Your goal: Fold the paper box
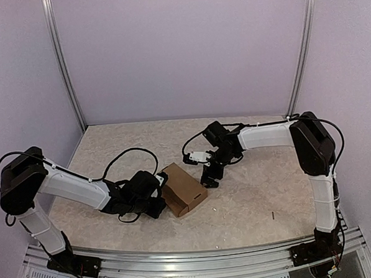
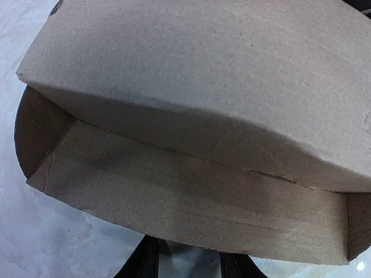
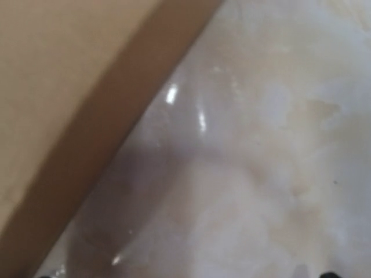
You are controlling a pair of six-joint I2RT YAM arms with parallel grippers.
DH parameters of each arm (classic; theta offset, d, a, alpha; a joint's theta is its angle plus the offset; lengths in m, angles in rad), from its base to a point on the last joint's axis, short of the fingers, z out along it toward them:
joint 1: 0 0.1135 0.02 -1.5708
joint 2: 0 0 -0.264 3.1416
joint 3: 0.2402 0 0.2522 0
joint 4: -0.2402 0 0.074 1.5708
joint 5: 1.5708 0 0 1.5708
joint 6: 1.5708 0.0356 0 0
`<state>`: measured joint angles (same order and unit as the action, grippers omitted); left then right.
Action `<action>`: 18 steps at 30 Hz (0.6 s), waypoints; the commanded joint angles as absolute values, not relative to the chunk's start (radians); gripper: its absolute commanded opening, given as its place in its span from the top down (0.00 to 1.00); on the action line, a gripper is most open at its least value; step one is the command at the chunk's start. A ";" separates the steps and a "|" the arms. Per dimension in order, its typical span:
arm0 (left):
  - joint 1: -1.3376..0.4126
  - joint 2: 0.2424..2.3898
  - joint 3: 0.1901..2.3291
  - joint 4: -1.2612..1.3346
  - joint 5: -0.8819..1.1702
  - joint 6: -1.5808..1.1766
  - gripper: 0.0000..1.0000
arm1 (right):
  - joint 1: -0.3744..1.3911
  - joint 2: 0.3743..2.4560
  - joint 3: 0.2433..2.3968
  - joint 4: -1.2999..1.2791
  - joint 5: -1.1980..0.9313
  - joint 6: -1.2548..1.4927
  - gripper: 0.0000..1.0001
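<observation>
**Meeting the paper box from both sides**

The left gripper [image 1: 158,201] sits against the left side of the paper box [image 1: 183,189]. In its wrist view the dark fingers [image 2: 142,267] show apart at the bottom edge, with the cardboard's lower edge just above them; whether they clamp it I cannot tell. The right gripper [image 1: 211,177] has its jaws wide apart with nothing between them, tips down just beside the box's far right corner; its wrist view shows one straight cardboard edge crossing the upper left. The box lies mid-table, its top panel bowed over a lower flap; bare table [image 1: 269,194] spreads to the right and behind.
</observation>
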<state>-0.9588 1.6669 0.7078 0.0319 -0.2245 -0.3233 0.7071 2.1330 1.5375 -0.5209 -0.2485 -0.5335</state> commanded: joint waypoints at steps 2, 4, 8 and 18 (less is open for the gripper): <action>-0.953 1.722 0.719 0.037 -0.196 -0.274 0.64 | 0.735 2.106 1.565 -0.577 -0.139 -0.542 0.00; -0.950 1.716 0.716 0.036 -0.198 -0.270 0.64 | 0.707 2.112 1.626 -0.615 -0.062 -0.523 0.00; -0.942 1.702 0.690 0.043 -0.199 -0.266 0.64 | 0.627 2.082 1.715 -0.660 -0.168 -0.500 0.00; -0.924 1.704 0.690 0.072 -0.178 -0.236 0.64 | 0.659 2.182 1.782 -0.682 -0.494 -0.454 0.00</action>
<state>-0.9344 1.6825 0.6998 0.0971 -0.2054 -0.2604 0.6224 2.1193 1.7706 -0.6327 -0.3676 -0.4763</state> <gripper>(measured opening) 0.361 0.995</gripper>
